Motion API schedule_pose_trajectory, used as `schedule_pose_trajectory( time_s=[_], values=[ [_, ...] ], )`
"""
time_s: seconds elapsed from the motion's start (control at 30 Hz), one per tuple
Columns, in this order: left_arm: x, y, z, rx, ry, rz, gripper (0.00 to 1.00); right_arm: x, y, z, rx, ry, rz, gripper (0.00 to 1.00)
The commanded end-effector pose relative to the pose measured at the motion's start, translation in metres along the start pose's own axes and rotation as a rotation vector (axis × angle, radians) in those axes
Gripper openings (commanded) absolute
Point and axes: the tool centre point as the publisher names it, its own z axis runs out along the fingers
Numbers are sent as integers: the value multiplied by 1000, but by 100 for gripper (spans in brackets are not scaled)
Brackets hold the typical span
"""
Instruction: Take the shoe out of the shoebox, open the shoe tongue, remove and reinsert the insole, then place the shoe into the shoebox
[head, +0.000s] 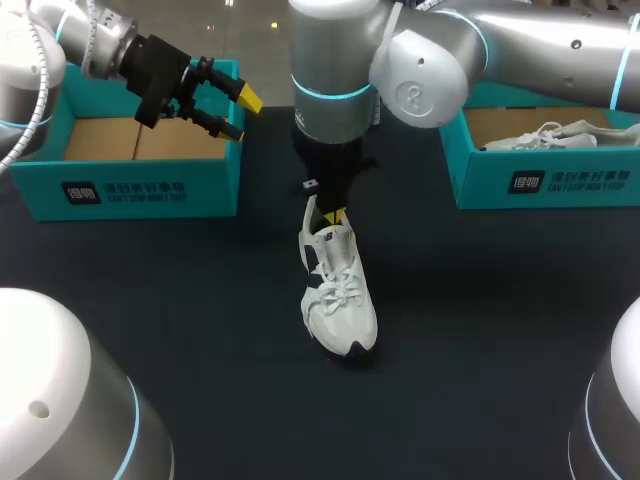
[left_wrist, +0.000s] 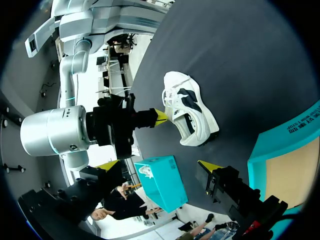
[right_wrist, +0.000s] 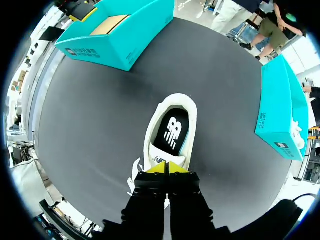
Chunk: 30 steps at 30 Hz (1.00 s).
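- Pinched closed, my right gripper (head: 335, 215) holds the shoe (head: 335, 300). Its yellow tips meet at the tongue end of the opening.
- At 10 o'clock from the shoe, my left gripper (head: 222, 112) hangs over the near right corner of the left box (head: 215, 185). Its fingers are spread wide with nothing between them.
- The shoe is white with dark side marks. It sits in the middle of the dark table (head: 480, 330), with its toe toward 6 o'clock.
- The black insole (right_wrist: 171, 131) lies inside the shoe and shows a white logo at the heel.
- At 2 o'clock stands the right box (head: 485, 185), with a second white shoe (head: 550, 135) in it.
- Both boxes are teal, and each has a dark label patch and dark print on its front wall.
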Motion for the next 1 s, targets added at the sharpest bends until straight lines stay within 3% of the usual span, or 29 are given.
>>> schedule_pose_trajectory(
  time_s=[0.03, 0.43, 0.5, 0.53, 0.67, 1.0],
  values=[
    [0, 0, 0, 1, 3, 1, 100, 0, -4, -2, -9, -1, 3, 0],
    [0, 0, 0, 1, 3, 1, 100, 0, -4, -2, -9, -1, 3, 0],
    [0, 0, 0, 1, 3, 1, 100, -1, 4, -10, -76, -46, -213, 0],
    [0, 0, 0, 1, 3, 1, 100, -1, 7, -14, -58, -86, -303, 0],
    [0, 0, 0, 1, 3, 1, 100, 2, 18, -24, -114, -170, -628, 0],
    [0, 0, 0, 1, 3, 1, 100, 4, 26, -25, -94, -242, -1082, 0]
  ],
)
